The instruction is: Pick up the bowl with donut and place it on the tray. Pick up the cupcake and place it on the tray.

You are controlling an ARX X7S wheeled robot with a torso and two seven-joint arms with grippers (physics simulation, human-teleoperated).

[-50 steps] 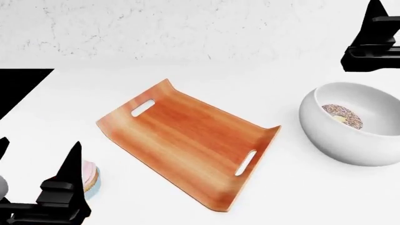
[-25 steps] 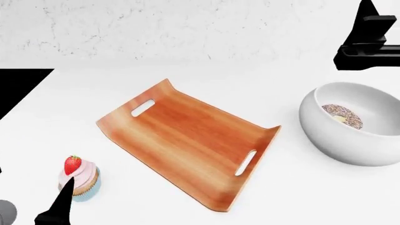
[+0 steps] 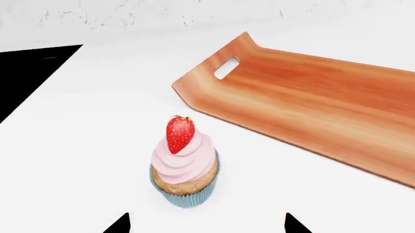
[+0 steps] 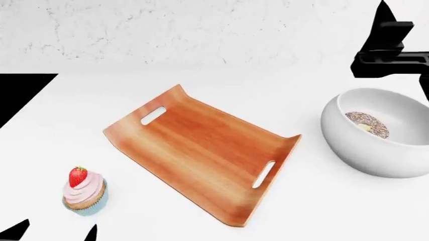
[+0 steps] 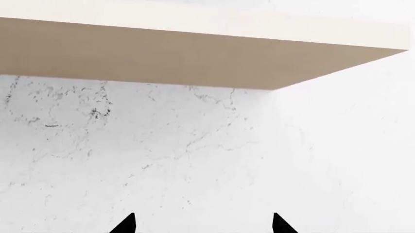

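The cupcake (image 4: 84,194) with blue wrapper, pink frosting and a strawberry stands upright on the white counter at the front left, also in the left wrist view (image 3: 184,167). My left gripper (image 3: 206,227) is open and empty, pulled back just short of the cupcake; its fingertips (image 4: 20,231) show at the head view's bottom edge. The wooden tray (image 4: 201,150) lies empty in the middle. The white bowl (image 4: 348,140) with the donut (image 4: 367,124) inside stands at the right. My right gripper (image 4: 389,50) is raised behind the bowl, open and empty, facing the wall.
A marbled white wall (image 4: 201,30) runs along the back. The counter ends at a black gap (image 4: 20,95) on the left. The right wrist view shows the wall and a tan shelf (image 5: 181,53) overhead.
My left gripper has drawn back toward the front edge, uncovering the cupcake. My right gripper has shifted a little left, above and behind the bowl. The objects have not moved.
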